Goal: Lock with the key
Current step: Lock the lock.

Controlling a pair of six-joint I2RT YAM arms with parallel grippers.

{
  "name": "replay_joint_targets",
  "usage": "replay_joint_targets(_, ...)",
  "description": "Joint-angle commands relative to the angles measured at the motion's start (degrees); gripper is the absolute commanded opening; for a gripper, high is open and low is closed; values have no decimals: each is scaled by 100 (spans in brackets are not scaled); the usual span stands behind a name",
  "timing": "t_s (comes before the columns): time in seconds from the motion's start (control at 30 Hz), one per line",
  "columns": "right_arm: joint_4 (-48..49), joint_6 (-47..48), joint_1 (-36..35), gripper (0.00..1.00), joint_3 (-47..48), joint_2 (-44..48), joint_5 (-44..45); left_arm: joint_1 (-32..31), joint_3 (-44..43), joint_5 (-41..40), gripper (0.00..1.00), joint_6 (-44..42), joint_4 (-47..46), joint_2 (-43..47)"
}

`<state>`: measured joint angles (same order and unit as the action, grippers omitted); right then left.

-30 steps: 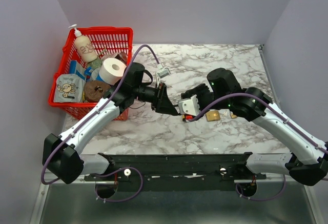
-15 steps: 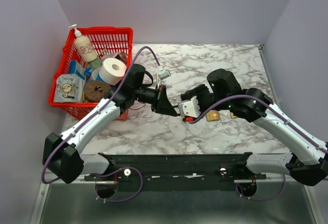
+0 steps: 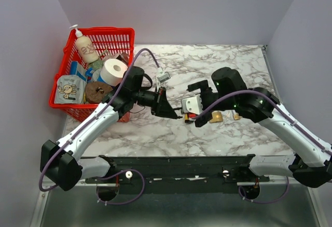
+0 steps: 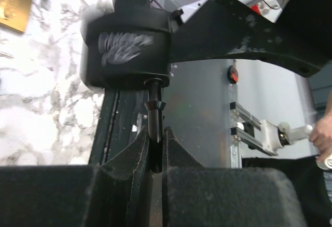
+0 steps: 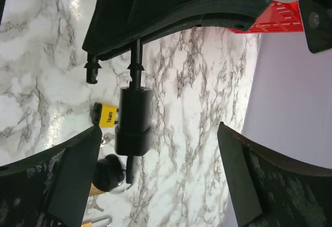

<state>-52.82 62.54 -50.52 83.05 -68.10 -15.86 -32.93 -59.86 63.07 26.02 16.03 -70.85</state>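
Note:
A black cylinder padlock (image 5: 132,118) hangs above the marble table. My left gripper (image 4: 154,138) is shut on one leg of the lock's shackle (image 4: 153,114). The lock body (image 4: 127,50) is just beyond the fingertips. A thin dark key (image 5: 128,171) sticks out of the body's far end. In the top view the left gripper (image 3: 174,111) is at mid-table, facing my right gripper (image 3: 190,106). The right gripper (image 5: 159,128) is open, with its fingers wide on either side of the lock and not touching it.
A yellow padlock (image 5: 106,115), a black round key head on a ring (image 5: 108,172) and brass padlocks (image 3: 215,117) lie on the table under the right arm. A red basket (image 3: 65,107) of items stands at the left.
My right gripper has opened its fingers wide around the lock. My left gripper has closed on the shackle.

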Motion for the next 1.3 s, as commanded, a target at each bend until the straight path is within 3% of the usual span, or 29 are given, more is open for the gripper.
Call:
replay_joint_targets(0.0, -167, -908, 156, 100, 361, -72, -451, 129, -140, 135, 0, -325, -57, 352)
replay_joint_targets(0.2, -685, -1989, 946, 100, 993, -300, -1794, 181, -509, 153, 0, -764, 346, 546)
replay_joint_targets(0.3, -985, -2368, 1254, 100, 1187, -398, -2481, 173, -913, 57, 0, -1493, 943, 555)
replay_joint_targets(0.57, -914, -2563, 1308, 100, 1038, -187, -3054, 164, -1854, -313, 0, -3513, 2483, 379)
replay_joint_targets(0.9, -677, -2616, 1291, 91, 1012, -283, -3362, 76, -1986, -234, 0, -3393, 2203, 476)
replay_joint_targets(1.27, -379, -2651, 1211, 82, 678, -398, -3064, 58, -1960, -93, 0, -2858, 1754, 537)
